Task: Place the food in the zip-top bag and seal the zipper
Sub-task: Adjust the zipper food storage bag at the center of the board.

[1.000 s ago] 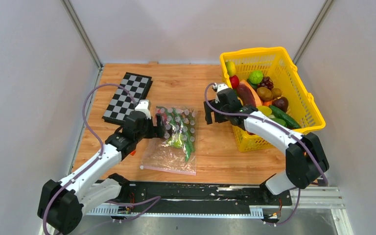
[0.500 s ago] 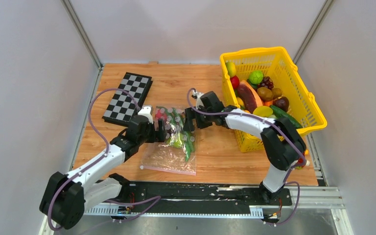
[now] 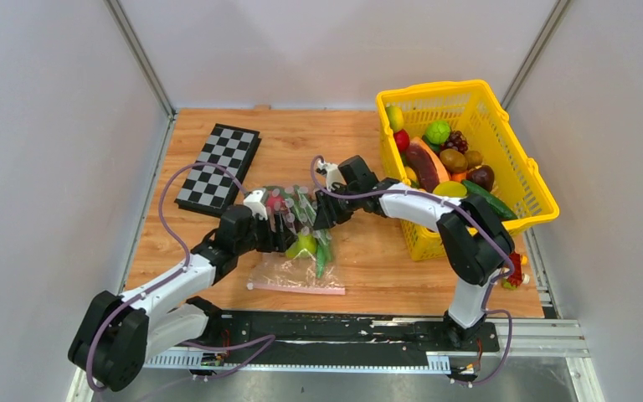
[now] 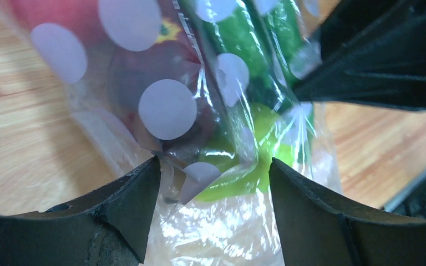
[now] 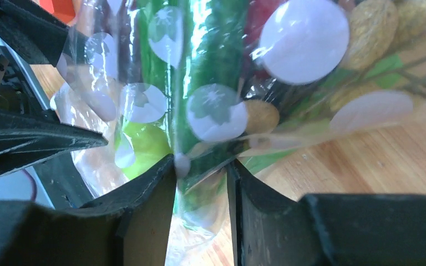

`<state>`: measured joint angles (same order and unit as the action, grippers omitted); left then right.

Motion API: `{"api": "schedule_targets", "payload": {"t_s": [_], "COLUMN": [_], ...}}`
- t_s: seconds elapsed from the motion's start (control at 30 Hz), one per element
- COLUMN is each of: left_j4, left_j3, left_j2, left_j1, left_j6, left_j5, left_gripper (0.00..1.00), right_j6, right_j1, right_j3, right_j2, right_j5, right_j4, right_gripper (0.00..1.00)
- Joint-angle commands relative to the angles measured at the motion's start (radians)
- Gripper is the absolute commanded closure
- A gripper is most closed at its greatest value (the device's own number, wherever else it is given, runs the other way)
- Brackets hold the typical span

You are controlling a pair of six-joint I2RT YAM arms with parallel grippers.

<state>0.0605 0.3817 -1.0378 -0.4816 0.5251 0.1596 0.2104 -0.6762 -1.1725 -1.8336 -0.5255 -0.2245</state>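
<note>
While the top cam takes in the whole table (image 3: 368, 251), it's too far off to show the jaws. Bag (image 3: 295, 270) lies centre, w/ chessboard (image 3: 218, 166) to its far left and yellow basket (image 3: 437, 86) of fruit to the right. The zipper (image 3: 298, 289), a pink strip, runs along the bag's near edge; sealed or not, can't tell. L gripper (image 3: 290, 233) is at the bag's left side, R gripper (image 3: 323, 216) at its far right corner. Food is inside: a green fruit (image 3: 303, 244) and a long green piece (image 3: 323, 256).

L wrist cam, close up: L gripper (image 4: 215, 163) has its jaws wide apart, either side of a bulge of the bag (image 4: 227, 233) w/ the green fruit (image 4: 249, 166) in it. Can't tell if they press it. The plastic is clear and crinkly w/ white dots; red and dark fruit show through further in.

R wrist cam: R gripper (image 5: 199, 166) has its jaws nearly together, pinching a fold of the bag (image 5: 89, 111) w/ the long green piece (image 5: 199, 66) btw them. The green fruit (image 5: 144, 145) sits just left of it. Only this cam shows that pinch.
</note>
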Motion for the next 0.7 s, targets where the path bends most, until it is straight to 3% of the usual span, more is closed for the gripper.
{"api": "schedule_targets", "payload": {"t_s": [0.0, 0.13, 0.23, 0.33, 0.5, 0.67], "left_j4": [0.115, -0.026, -0.173, -0.277, -0.330, -0.344], "left_j3": [0.002, 0.045, 0.068, 0.093, 0.122, 0.133], "left_j2": [0.069, 0.139, 0.197, 0.233, 0.267, 0.263], "left_j1": [-0.031, -0.061, -0.061, -0.060, -0.061, -0.061], "left_j6": [0.049, 0.001, -0.022, 0.002, 0.031, 0.052], "left_j5": [0.157, 0.091, -0.057, -0.208, -0.343, -0.383], "left_gripper": [0.22, 0.19, 0.09, 0.04, 0.00, 0.00], "right_j6": [-0.117, -0.168, -0.196, -0.197, -0.149, -0.085], "right_j1": [-0.007, -0.007, -0.007, -0.006, -0.006, -0.006], "right_j3": [-0.012, 0.026, 0.083, 0.107, 0.077, -0.015], "right_j2": [0.129, 0.216, 0.304, 0.361, 0.330, 0.227], "right_j5": [0.081, 0.192, 0.213, 0.253, 0.192, 0.077], "right_j4": [-0.038, -0.085, -0.078, -0.078, -0.053, -0.033], "right_gripper": [0.62, 0.60, 0.42, 0.32, 0.27, 0.26]}}
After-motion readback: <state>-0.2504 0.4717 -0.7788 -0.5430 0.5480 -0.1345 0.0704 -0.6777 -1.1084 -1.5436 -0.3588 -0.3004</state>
